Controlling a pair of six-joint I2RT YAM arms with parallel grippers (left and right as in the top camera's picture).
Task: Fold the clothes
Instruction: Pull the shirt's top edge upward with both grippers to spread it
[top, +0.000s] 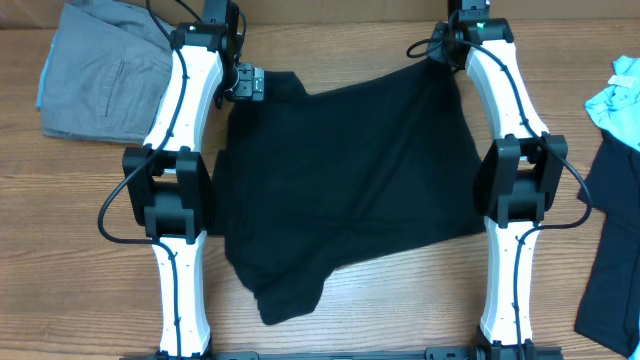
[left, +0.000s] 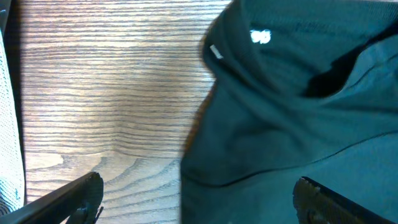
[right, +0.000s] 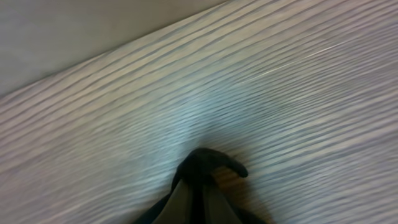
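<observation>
Centrally, the black garment (top: 350, 190) lay spread on the wooden table (top: 60, 250) between both arms. At its far right corner the right gripper (top: 437, 48) pinched a fold of cloth. At the far left corner the left gripper (left: 199, 190) stood wide apart, holding nothing. Folded gray trousers (top: 105, 75) lay beyond the left arm.

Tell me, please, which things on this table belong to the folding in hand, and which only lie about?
In hand:
- black garment, spread between the arms
- left tool, open over its edge
- right tool, pinching a far corner

Lying about (perhaps done, perhaps waiting):
- grey trousers, folded, outside the left arm
- light blue cloth, outside the right arm
- dark garment, below it
</observation>
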